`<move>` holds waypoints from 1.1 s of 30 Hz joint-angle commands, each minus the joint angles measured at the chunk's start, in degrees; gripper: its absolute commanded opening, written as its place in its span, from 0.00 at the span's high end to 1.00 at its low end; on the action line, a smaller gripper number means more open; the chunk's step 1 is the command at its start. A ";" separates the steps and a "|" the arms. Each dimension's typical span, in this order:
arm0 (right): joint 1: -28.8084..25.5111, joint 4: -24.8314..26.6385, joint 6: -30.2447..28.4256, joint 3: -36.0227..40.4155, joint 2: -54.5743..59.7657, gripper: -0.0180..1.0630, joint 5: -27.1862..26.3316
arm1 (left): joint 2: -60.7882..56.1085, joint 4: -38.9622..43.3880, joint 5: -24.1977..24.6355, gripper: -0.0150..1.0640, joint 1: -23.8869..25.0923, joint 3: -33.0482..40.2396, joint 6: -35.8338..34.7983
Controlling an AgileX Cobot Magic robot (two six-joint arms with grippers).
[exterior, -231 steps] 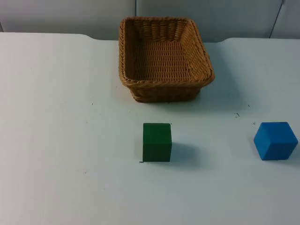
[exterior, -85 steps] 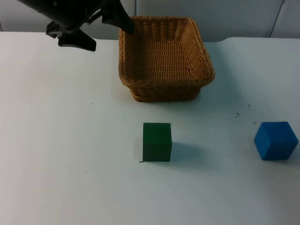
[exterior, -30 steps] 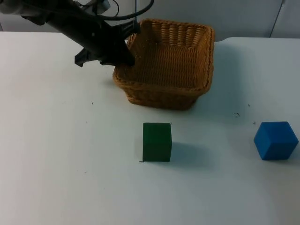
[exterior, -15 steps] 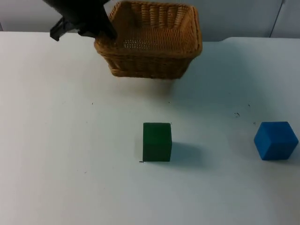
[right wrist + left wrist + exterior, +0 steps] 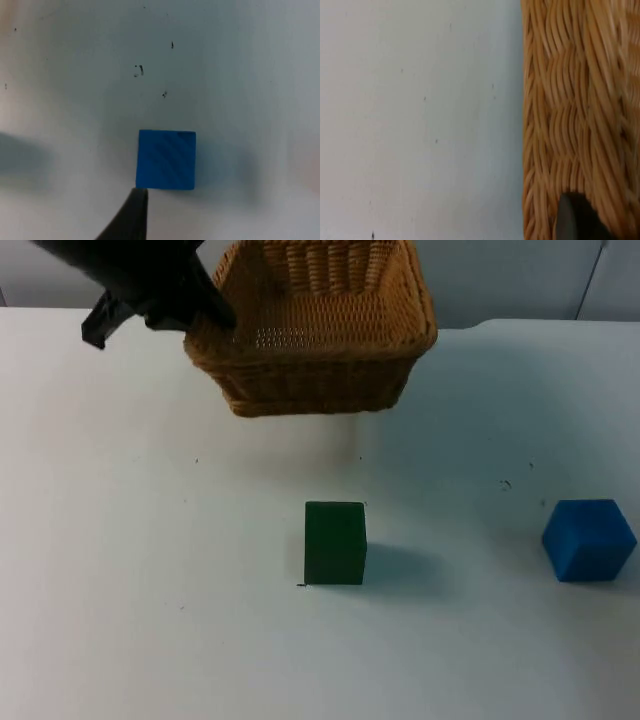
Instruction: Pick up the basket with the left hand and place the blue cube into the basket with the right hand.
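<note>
The left gripper point(image 5: 205, 315) has its jaws clamped on the wicker basket point(image 5: 315, 335), raised off the tabletop point(image 5: 150, 590), while the blue cube point(image 5: 588, 540) lies ungrasped below the right gripper point(image 5: 131, 212), whose jaw state cannot be told.

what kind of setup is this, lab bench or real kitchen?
Likely a lab bench: a bare white table, a grey partition wall, and test props only: wicker basket, green cube, blue cube.

White table point(image 5: 150, 540) meets grey partition wall point(image 5: 500, 280).
</note>
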 commanded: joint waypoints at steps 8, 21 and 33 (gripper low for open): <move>-0.41 1.44 -0.46 -0.27 0.03 0.05 -1.09 | -13.86 -6.39 -6.11 0.99 3.86 19.50 9.97; 4.44 2.98 -0.27 -0.27 0.03 0.05 -0.76 | -30.51 -6.19 -7.49 0.99 8.41 40.23 18.43; 9.48 2.98 3.14 -0.27 1.75 0.05 -2.19 | -32.14 -6.73 -10.54 0.99 8.41 46.13 20.32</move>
